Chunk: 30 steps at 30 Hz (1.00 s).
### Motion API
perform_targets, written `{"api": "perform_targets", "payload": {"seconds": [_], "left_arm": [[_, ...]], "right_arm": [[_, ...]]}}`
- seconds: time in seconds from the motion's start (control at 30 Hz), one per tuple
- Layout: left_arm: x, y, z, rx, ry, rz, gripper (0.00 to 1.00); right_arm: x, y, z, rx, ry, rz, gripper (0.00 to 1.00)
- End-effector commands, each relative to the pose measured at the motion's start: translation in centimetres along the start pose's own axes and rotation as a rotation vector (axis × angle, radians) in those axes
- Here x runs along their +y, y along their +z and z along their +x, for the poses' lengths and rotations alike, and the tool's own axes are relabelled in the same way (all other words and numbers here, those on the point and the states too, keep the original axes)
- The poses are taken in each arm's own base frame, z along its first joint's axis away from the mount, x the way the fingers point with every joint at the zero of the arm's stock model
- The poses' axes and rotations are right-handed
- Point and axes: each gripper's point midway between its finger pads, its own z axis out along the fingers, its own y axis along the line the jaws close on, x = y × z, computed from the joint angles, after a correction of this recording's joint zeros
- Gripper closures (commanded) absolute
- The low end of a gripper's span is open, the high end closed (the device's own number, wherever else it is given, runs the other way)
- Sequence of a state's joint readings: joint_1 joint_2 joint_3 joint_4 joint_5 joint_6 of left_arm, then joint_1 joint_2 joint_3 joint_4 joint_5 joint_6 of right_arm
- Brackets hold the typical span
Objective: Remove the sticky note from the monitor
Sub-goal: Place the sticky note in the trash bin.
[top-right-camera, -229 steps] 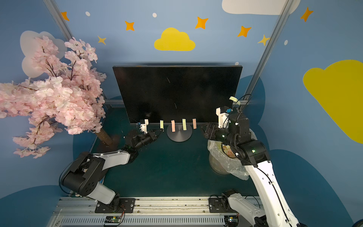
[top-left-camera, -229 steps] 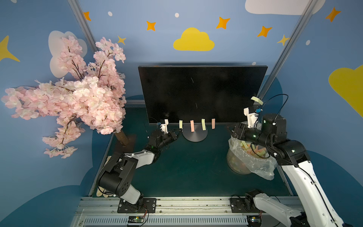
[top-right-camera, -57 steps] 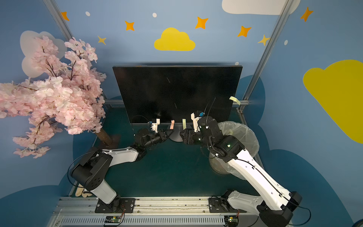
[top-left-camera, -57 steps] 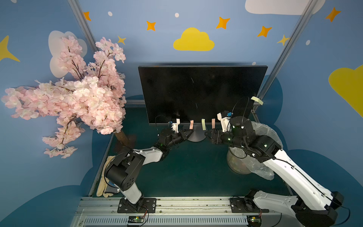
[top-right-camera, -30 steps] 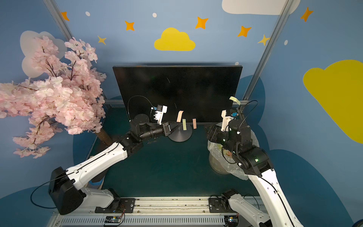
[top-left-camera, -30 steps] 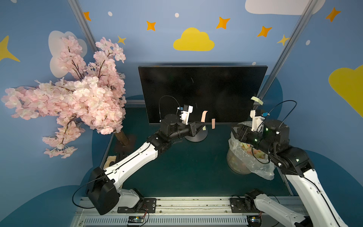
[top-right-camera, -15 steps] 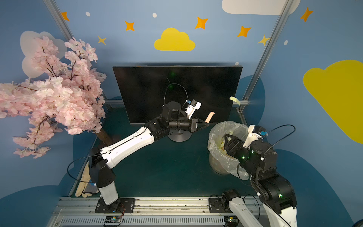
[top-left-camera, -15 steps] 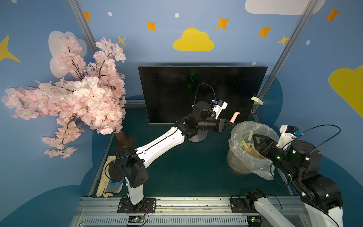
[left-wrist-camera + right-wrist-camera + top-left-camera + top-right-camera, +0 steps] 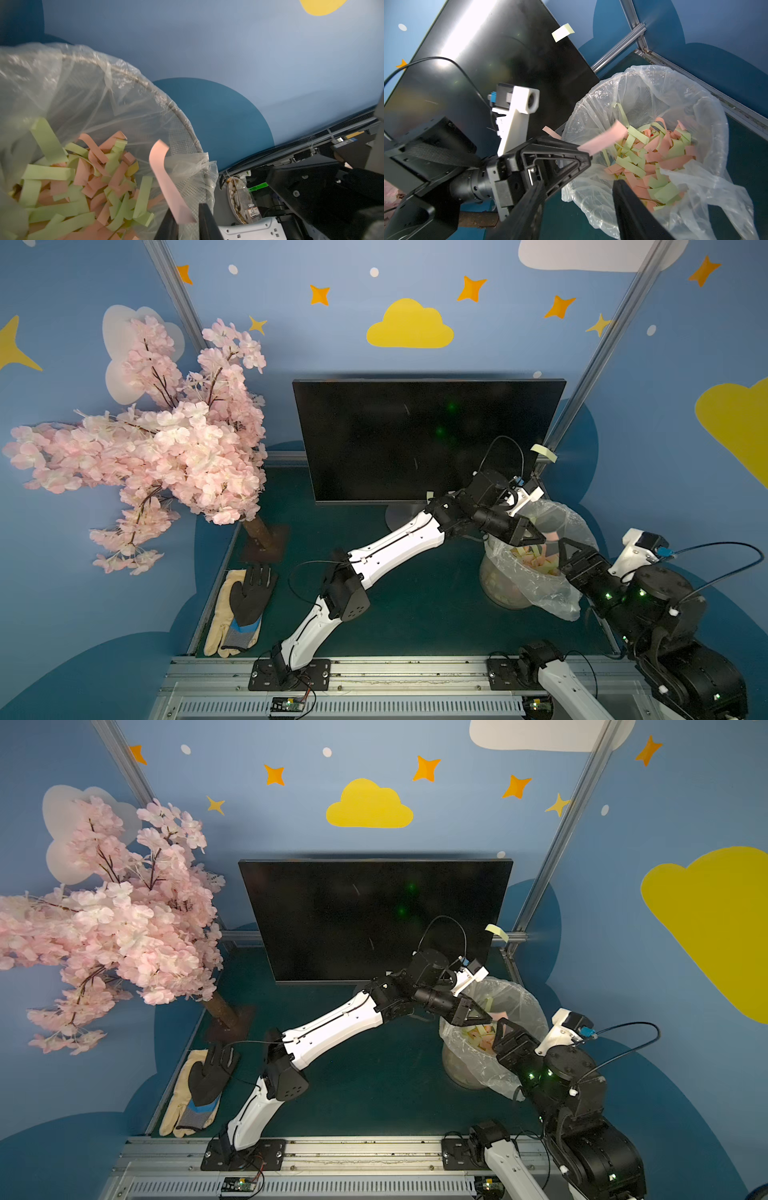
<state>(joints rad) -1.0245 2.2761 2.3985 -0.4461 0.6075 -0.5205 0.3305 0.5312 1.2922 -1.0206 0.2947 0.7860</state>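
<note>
Left gripper [image 9: 538,536] releasing a pink sticky note [image 9: 164,178] over the bag-lined mesh bin [image 9: 523,580]

Its jaws stand slightly apart, the strip between them and perhaps clinging; a wider opening and a small shake above the heap would likely free it; the right gripper [image 9: 562,545], spread and empty, crowds the bin's rim; one pale yellow note [image 9: 543,452] remains on the monitor [image 9: 415,439]; the blossom tree [image 9: 166,448] and gloves [image 9: 241,610] sit close together.

It looks like a robot test booth in a lab: blue walls [image 9: 332,344] with painted clouds [image 9: 409,325], aluminium posts [image 9: 600,352], an artificial blossom tree [image 9: 166,448], and robot arms [image 9: 395,541] bolted on a metal rail [image 9: 415,672].
</note>
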Motion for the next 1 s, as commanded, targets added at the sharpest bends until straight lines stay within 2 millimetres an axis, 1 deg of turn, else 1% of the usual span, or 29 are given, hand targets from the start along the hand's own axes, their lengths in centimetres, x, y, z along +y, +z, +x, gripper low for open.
{"api": "perform_targets", "payload": {"seconds": [0.0, 0.1, 0.13, 0.27, 0.37, 0.43, 0.53, 0.7, 0.8, 0.97], "left_arm": [[-0.2, -0.7, -0.5, 0.0, 0.014, -0.009, 0.6], [-0.5, -0.8, -0.8, -0.008, 0.03, -0.01, 0.48], [-0.6, -0.9, -0.9, -0.013, 0.037, -0.01, 0.45], [-1.2, -1.4, -1.7, -0.037, 0.067, -0.007, 0.37], [-1.8, -2.0, -2.4, -0.058, 0.088, -0.009, 0.35], [-2.3, -2.8, -3.0, -0.078, 0.105, -0.017, 0.33], [-2.8, -4.4, -4.3, -0.118, 0.128, -0.038, 0.3], [-3.3, -8.1, -6.4, -0.185, 0.175, -0.094, 0.28], [-3.4, -10.4, -7.1, -0.215, 0.204, -0.132, 0.26], [-2.4, -13.9, -7.1, -0.257, 0.226, -0.216, 0.22]], "right_arm": [[-0.7, -0.4, -0.2, -0.013, 0.006, 0.025, 0.42], [-0.6, -0.4, -0.2, -0.013, 0.006, 0.026, 0.42], [-0.6, -0.4, -0.2, -0.012, 0.005, 0.025, 0.42], [-0.4, -0.4, -0.4, -0.014, 0.001, 0.024, 0.42], [-0.4, -0.4, -0.4, -0.015, 0.002, 0.025, 0.42], [-0.2, -0.2, -0.4, -0.011, 0.001, 0.021, 0.42], [0.0, 0.0, -0.4, -0.009, 0.003, 0.014, 0.42], [0.4, 0.3, -0.6, -0.009, -0.004, 0.006, 0.42], [1.0, 0.8, -0.5, 0.004, -0.014, -0.009, 0.41], [2.6, 1.7, -0.6, 0.033, -0.04, -0.049, 0.41]]}}
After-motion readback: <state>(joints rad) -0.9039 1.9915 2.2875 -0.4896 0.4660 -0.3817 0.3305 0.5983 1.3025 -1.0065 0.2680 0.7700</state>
